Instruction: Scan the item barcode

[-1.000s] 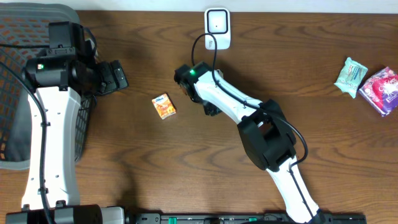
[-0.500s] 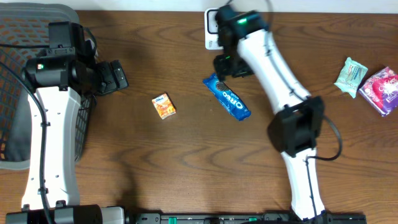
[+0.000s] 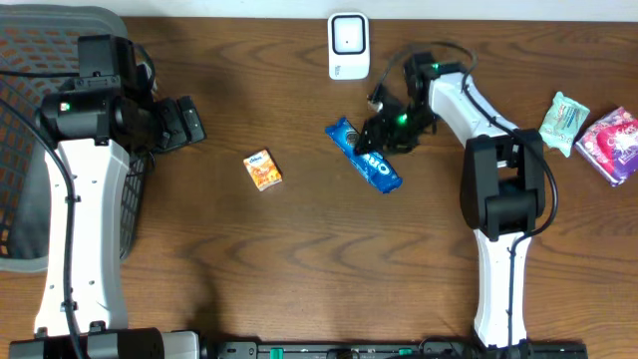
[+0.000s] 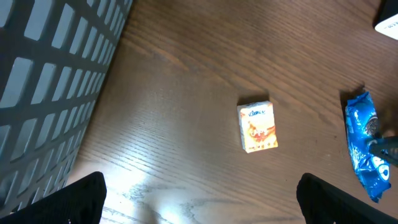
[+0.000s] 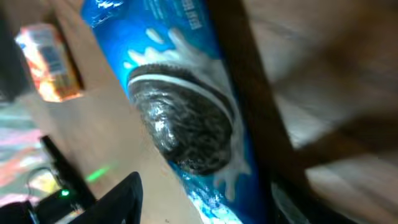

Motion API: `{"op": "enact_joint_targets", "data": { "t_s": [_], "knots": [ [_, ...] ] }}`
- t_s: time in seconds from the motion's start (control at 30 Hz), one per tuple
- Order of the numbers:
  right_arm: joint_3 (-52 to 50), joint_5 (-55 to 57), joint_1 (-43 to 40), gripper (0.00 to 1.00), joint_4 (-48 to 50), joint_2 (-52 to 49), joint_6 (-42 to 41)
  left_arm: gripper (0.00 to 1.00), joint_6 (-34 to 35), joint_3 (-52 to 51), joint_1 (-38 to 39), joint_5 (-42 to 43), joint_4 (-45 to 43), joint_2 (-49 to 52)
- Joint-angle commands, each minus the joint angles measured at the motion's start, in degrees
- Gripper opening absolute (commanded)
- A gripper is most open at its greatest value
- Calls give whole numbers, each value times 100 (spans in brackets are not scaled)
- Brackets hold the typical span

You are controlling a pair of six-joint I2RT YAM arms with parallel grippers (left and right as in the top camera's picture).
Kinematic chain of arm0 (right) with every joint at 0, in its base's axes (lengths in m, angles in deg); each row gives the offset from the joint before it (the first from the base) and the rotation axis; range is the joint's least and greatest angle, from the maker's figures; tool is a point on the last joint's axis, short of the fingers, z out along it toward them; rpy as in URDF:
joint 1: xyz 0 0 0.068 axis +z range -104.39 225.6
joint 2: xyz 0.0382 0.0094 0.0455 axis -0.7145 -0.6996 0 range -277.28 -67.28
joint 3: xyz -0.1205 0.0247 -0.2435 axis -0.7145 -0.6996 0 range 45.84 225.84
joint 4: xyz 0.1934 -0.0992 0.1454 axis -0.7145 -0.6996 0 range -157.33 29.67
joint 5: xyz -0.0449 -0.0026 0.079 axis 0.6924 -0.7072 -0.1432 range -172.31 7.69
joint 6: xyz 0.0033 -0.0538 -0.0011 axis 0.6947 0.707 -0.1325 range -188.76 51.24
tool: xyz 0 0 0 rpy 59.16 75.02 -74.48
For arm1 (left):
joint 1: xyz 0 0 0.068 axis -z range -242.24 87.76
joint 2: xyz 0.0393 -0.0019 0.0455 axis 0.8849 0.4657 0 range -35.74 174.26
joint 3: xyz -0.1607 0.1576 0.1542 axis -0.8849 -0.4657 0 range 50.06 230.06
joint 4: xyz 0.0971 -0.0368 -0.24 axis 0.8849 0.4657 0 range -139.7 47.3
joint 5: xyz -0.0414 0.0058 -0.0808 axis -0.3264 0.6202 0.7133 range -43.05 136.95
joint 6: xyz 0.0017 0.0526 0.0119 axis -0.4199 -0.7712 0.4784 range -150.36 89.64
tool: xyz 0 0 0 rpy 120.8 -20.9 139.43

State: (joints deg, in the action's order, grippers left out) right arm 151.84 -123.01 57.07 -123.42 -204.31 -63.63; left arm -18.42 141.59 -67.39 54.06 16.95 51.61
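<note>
A blue Oreo pack (image 3: 361, 155) (image 4: 364, 149) lies flat on the wooden table just below the white scanner (image 3: 348, 45). My right gripper (image 3: 385, 134) is low over the pack's middle. In the right wrist view the pack (image 5: 186, 112) fills the space between the fingers, and a strip of tabletop shows between the left fingertip (image 5: 118, 199) and the wrapper; the right gripper (image 5: 208, 208) is closing astride it. My left gripper (image 3: 189, 122) (image 4: 199, 199) hangs wide open over bare wood, well to the left of the pack.
A small orange box (image 3: 263, 170) (image 4: 257, 126) lies left of the pack. A grey mesh basket (image 3: 20, 150) (image 4: 50, 81) stands at the far left. Two snack packets, one green (image 3: 563, 122) and one pink (image 3: 613, 145), lie at the right edge.
The right arm swung from the table's middle up past the scanner and came down on the Oreo pack's middle. The pack has not shifted since it came into view. The left arm is still.
</note>
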Motion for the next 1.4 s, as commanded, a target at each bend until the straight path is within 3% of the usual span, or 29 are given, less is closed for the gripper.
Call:
{"op": "enact_joint_targets", "data": {
  "t_s": [0.0,0.07,0.1,0.13,0.33,0.77,0.93,1.37],
  "knots": [
    [-542,-278,98,49,275,-26,116,98,-31,9,-15,-52,17,-2],
    [-723,-332,170,28,358,-26,116,98,-31,9,-15,-52,17,-2],
    [-763,-341,203,10,352,-26,109,98,-31,9,-15,-52,17,-2],
    [-767,-337,234,1,345,-26,57,98,-31,11,-15,-52,17,-2],
    [-407,-339,442,1,378,-11,-671,98,-31,11,-15,-52,17,-2],
    [2465,28,437,1,885,160,-2452,98,-31,9,-15,-52,17,-2],
    [2566,205,437,1,2050,160,-2990,98,-31,9,-15,-52,17,-2],
    [2562,1687,466,1,3407,122,-4037,98,-33,9,-15,-52,17,-2]
  ]
}}
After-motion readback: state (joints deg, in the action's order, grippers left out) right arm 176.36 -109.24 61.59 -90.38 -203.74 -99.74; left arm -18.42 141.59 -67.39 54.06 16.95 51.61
